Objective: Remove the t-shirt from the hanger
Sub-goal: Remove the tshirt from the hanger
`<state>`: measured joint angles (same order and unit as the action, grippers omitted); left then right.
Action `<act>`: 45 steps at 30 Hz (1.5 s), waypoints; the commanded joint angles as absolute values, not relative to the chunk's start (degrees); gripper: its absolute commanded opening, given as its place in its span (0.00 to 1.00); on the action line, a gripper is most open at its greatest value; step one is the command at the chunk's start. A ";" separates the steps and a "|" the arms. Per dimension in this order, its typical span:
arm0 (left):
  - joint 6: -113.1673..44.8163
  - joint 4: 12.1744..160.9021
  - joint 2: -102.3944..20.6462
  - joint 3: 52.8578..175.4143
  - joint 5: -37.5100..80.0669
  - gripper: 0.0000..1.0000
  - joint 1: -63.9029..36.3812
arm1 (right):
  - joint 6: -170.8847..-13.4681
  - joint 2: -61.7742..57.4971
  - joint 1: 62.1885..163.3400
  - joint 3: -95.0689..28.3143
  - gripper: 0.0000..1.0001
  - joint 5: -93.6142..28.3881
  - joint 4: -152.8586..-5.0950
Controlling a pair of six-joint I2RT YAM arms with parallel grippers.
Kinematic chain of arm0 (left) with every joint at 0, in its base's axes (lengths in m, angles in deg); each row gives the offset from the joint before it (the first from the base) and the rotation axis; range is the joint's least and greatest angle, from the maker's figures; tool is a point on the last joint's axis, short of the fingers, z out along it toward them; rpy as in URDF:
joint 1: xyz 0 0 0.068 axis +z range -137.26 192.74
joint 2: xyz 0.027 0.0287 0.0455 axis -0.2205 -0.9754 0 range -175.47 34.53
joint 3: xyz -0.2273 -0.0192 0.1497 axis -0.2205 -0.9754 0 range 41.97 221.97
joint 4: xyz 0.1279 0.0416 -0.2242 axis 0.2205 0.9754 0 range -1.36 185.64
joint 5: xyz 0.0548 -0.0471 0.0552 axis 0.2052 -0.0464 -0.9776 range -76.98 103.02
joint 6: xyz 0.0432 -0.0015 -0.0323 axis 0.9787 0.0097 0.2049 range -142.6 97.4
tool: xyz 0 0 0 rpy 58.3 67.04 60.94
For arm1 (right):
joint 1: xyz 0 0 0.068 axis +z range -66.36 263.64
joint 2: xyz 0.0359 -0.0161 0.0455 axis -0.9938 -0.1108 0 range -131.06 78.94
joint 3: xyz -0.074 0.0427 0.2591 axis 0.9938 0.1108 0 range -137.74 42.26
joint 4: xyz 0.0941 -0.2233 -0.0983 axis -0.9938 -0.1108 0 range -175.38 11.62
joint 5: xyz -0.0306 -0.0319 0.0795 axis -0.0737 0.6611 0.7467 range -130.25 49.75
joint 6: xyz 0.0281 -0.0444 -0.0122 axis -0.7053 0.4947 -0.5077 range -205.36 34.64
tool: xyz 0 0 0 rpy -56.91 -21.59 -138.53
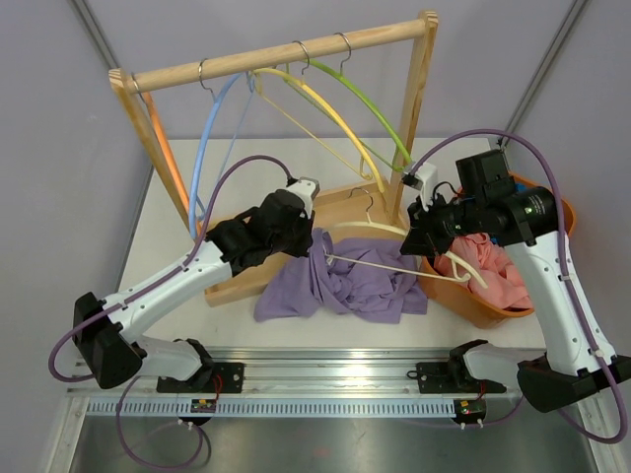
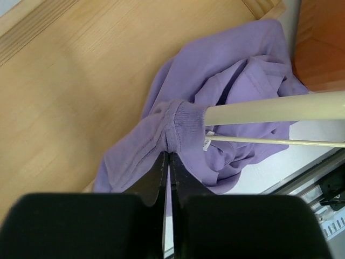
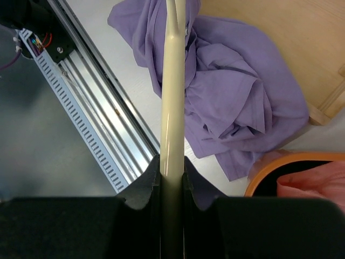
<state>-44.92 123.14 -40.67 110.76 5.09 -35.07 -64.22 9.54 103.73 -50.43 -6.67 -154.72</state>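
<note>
Pinching the ribbed edge of the t-shirt [image 2: 237,70] where it sleeves the hanger [image 2: 269,108] tip, the left gripper [image 2: 168,155] is gripping cloth with fingers shut while the right gripper [image 3: 172,164] is clamping the hanger arm as anchor, the shirt lying heaped on the table [image 1: 148,241].

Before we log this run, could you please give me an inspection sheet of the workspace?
Surface: white table, with the wooden rack standing on it.
Job's things: purple t-shirt crumpled on the table, a ribbed edge still round the cream hanger.
Clutter: orange basket holding pink cloth; coloured hangers on the rack.
Grippers: left gripper shut on the t-shirt's ribbed edge; right gripper shut on the hanger.
Cables: purple cables looping off both arms.
Surroundings: grey walls; metal rail at the near edge.
</note>
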 commanded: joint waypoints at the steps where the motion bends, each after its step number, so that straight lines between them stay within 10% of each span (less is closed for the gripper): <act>1: -44.31 121.60 -39.91 110.35 2.74 0.00 -35.25 | -61.82 11.18 102.54 -54.33 0.00 -6.24 -156.42; 22: -45.45 121.34 -32.79 103.75 -0.25 0.00 -32.96 | -40.72 17.68 92.34 -45.55 0.00 -9.57 -172.34; 45: -45.19 119.50 -31.12 100.94 2.03 0.00 -31.12 | -58.99 17.07 86.01 -47.30 0.00 -5.89 -172.60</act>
<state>-45.53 122.55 -32.45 101.08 1.42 -31.64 -57.00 16.81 87.67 -43.08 -6.02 -157.67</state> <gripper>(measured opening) 0.002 0.193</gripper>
